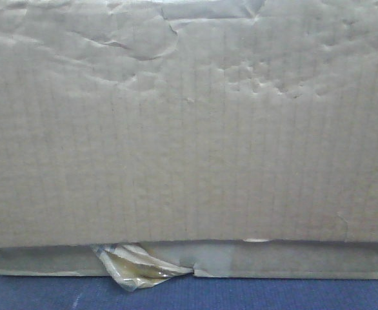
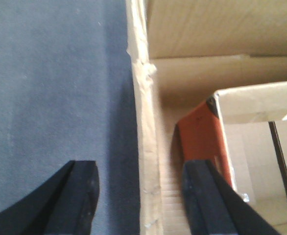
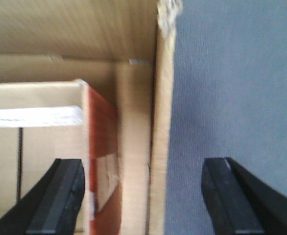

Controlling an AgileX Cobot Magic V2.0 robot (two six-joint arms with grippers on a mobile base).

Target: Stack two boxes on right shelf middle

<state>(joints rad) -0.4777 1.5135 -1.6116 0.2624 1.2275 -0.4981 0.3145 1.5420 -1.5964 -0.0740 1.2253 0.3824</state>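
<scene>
Since the left claw (image 2: 141, 171) and right claw (image 3: 142, 166) both gape empty astride opposite walls of the box (image 1: 189, 129), neither's nearer.

**A:** What carries everything here?

**B:** A flat blue, cloth-like surface (image 1: 292, 296). The front view shows only a narrow band of it along the near bottom edge. The wrist views show a broad blue-grey stretch of it beside a cardboard wall.

**A:** And what sits on it?

**B:** A creased brown cardboard box (image 1: 189, 129), filling nearly the whole front view. Its big face overhangs a low cardboard strip (image 1: 305, 261) that rests on the surface. Whether the strip belongs to the same box cannot be told. Yellowish clear tape (image 1: 134, 266) peels from the strip left of centre and curls down over the blue.
</scene>
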